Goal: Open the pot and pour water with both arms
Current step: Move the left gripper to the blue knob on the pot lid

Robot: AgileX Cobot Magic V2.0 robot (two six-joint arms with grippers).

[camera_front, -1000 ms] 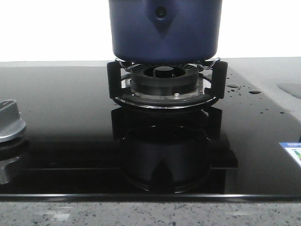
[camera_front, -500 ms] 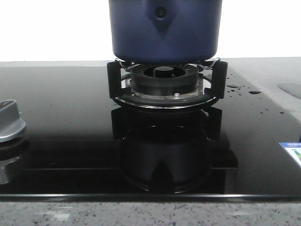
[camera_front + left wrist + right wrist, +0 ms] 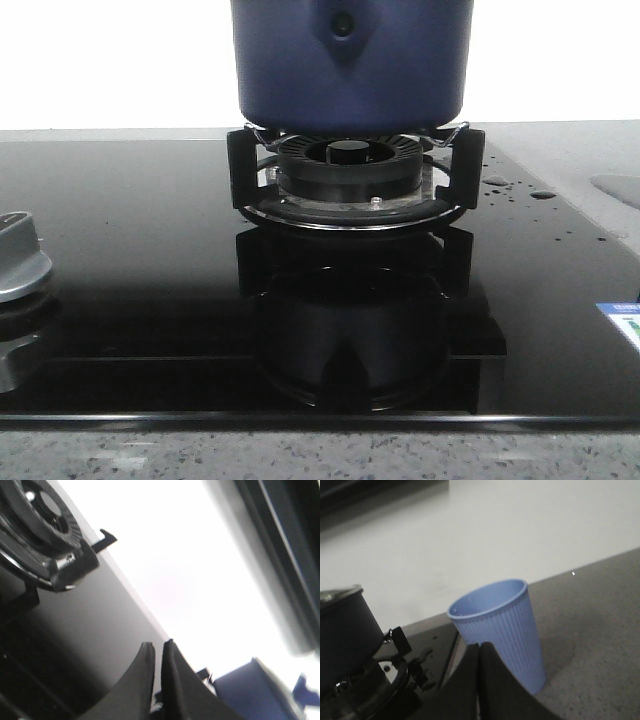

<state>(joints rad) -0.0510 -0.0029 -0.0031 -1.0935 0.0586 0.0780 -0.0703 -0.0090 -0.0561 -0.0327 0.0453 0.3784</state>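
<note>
Navy pot (image 3: 350,65) atop burner ring (image 3: 350,185), water (image 3: 497,182) beside

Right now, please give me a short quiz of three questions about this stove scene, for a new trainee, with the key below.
1. True or false: the pot rests on the burner's black support.
2. On which side of the burner do the water drops lie in the front view: A left, B right?
3. Fill in: beside the stove, on the grey counter, stands a ribbed blue ____.

Key: 1 true. 2 B. 3 cup; it stands upright beyond the right hand, whose fingers are together.
</note>
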